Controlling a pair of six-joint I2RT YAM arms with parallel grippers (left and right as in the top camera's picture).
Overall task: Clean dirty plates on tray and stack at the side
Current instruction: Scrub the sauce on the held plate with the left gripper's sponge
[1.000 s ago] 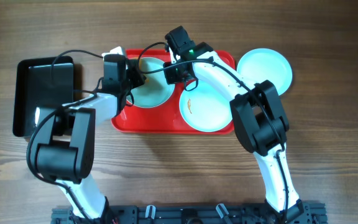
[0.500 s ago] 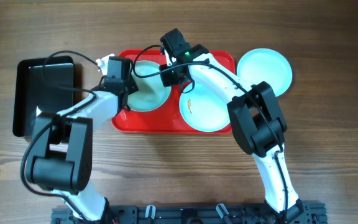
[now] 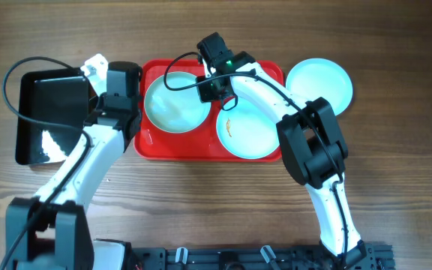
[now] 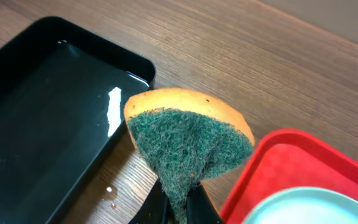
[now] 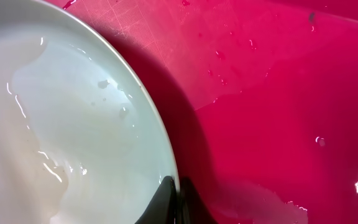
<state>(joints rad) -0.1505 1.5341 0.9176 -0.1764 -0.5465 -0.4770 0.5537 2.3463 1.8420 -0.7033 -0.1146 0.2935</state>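
Your right hand (image 5: 176, 194) is pressed together on the rim of the wet plate (image 3: 175, 105), biting its right-hand edge near the top middle of the overhead view; the wrist view shows the fingers pinching that rim, with the red tray (image 3: 163, 150) wet beneath. That plate lies in the left half of the red tray and carries a film of water, with no smear that you can make out. From the grip, the plate's body stretches away to the left, so any lift will hang its weight out on that side. The smeared plate (image 3: 250, 133) sits just below and right of the grip, in the right half of the tray, an orange-brown mark on it. Beyond the tray's right end, in the upper right of the frame, the lone plate (image 3: 319, 84) rests on the surface (image 3: 201, 202); that looks like the stacking spot. So the coming move most likely runs rightward along the tray's long axis, and your right arm is plainly the nearer one for it. Your left hand (image 4: 179, 200) is off to the left between the black tray (image 3: 51, 112) and the red one, pinching the sponge (image 4: 188, 140), well apart from all three plates. Mind the wet rim slipping in the pinch.
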